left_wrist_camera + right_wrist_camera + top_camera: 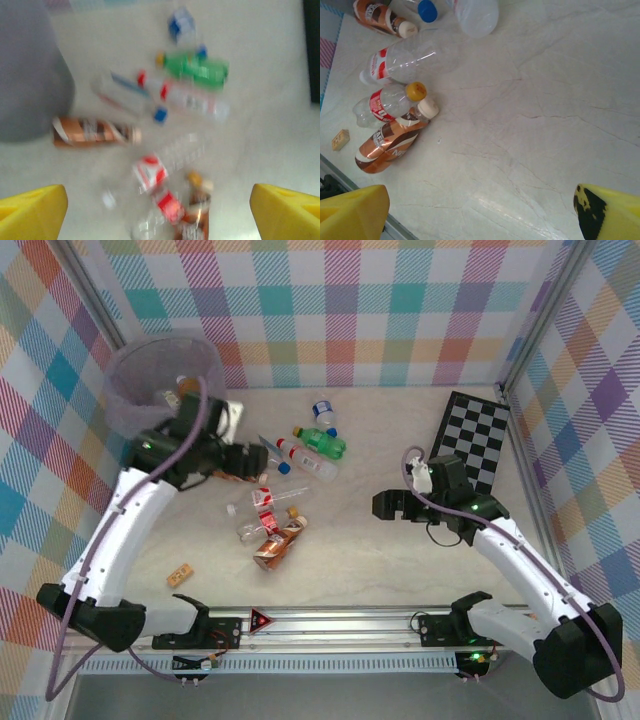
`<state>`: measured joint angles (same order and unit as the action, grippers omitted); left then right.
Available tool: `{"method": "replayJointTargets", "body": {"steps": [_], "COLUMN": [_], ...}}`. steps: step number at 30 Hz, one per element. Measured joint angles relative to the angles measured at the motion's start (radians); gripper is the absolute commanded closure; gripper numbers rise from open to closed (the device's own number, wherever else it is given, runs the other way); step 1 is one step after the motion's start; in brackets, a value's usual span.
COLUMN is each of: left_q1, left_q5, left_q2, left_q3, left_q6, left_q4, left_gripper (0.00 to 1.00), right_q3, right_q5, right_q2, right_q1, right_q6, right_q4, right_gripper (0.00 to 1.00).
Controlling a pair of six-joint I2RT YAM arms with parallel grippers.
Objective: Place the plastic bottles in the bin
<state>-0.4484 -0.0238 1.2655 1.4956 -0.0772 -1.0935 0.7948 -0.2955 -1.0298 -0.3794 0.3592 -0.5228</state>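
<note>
Several plastic bottles lie scattered mid-table: a green one (325, 443) (197, 67), a small blue-labelled one (323, 412), red-white labelled ones (268, 498) (150, 172) (387, 102) and amber-brown ones (278, 545) (95, 131) (390, 142). The grey-lavender bin (160, 380) (30, 75) stands at the far left with bottles inside. My left gripper (240, 462) (160, 212) hovers open just right of the bin, above the bottles, nothing between its yellow fingers (32, 212). My right gripper (383, 505) (480, 215) is open over bare table to the right of the pile.
A black-and-white checkerboard (475, 440) lies at the far right. A small tan block (180, 575) (340, 140) sits near the front rail, left of the pile. Checked walls close in the table on three sides. The left wrist view is motion-blurred.
</note>
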Motion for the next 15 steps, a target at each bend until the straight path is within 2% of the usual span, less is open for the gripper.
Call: {"method": "replayJointTargets", "body": {"steps": [4, 8, 11, 15], "left_q1": [-0.154, -0.274, -0.321, -0.342], "left_q5": [-0.011, -0.016, -0.026, -0.035], "left_q2": [-0.059, -0.09, -0.088, -0.047], "left_q3": [-0.223, -0.367, -0.469, -0.585], "left_q6": [-0.112, -0.221, -0.278, -0.323], "left_q4": [0.003, 0.039, 0.103, 0.203], "left_gripper": [0.09, 0.1, 0.1, 0.1], "right_q3": [0.015, 0.032, 0.036, 0.038], "right_q5": [0.0, -0.008, -0.021, -0.032], "right_q2": [-0.041, -0.09, -0.114, -0.129], "right_q1": [0.02, 0.021, 0.02, 0.02], "right_q6": [0.0, 0.001, 0.008, 0.017], "right_q4": [0.001, 0.008, 0.023, 0.034], "right_gripper": [0.06, 0.06, 0.06, 0.06]}}
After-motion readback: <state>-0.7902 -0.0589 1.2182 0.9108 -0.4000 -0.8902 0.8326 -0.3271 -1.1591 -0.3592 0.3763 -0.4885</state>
